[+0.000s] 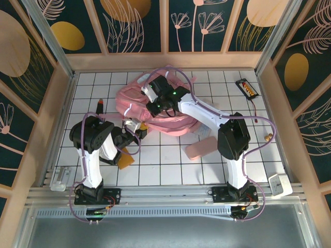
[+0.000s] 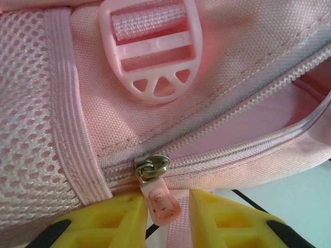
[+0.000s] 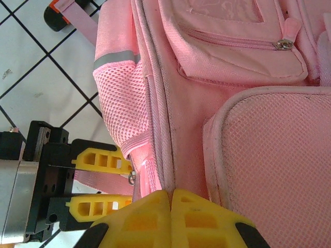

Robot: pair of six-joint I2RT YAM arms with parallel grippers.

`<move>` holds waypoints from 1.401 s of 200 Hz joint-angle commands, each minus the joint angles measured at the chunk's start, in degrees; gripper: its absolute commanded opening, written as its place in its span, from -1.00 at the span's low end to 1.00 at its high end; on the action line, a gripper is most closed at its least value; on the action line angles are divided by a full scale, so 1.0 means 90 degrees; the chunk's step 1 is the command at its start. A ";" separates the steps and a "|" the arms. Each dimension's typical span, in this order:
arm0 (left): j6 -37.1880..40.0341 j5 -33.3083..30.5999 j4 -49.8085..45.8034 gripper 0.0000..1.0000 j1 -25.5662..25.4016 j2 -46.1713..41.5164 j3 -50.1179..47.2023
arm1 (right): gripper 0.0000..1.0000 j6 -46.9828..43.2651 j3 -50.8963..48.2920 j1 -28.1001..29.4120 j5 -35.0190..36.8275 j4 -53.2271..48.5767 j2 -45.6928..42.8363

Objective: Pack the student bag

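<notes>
Bag point(image 1: 132, 98): pink, lying flat at the middle-back of the tiled counter point(image 1: 165, 170), its zip partly open. Zip pull point(image 2: 161, 201): hangs below a pink buckle point(image 2: 150, 49) at the bag's near-left edge. Left fingers point(image 2: 114, 217): narrow, one on each side of the pull, not clamped on it. Right fingers point(image 3: 150, 212): pressed together against the bag's side seam; whether fabric is nipped cannot be told. Case point(image 1: 200, 149): flat, pink, on the counter just near-right of the bag.

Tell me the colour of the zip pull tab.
Pink; the tab shows best in the left wrist view.
</notes>
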 commanded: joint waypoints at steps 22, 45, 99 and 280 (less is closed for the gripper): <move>-0.0225 0.0080 0.0942 -0.34 -0.0036 0.0182 0.0097 | -1.00 -0.0069 0.0015 0.0165 -0.0247 0.0372 -0.0408; -0.0329 0.0149 0.1025 -0.36 -0.0036 0.0233 0.0138 | -1.00 -0.0061 0.0018 0.0184 -0.0252 0.0387 -0.0411; -0.0632 0.0546 0.1183 -0.68 -0.0036 0.0323 0.0277 | -1.00 -0.0051 0.0000 0.0247 -0.0247 0.0396 -0.0364; -0.0684 0.0460 0.1407 -1.00 0.0001 0.0082 0.0049 | -1.00 0.0080 -0.0205 0.0409 0.0051 0.0481 -0.0170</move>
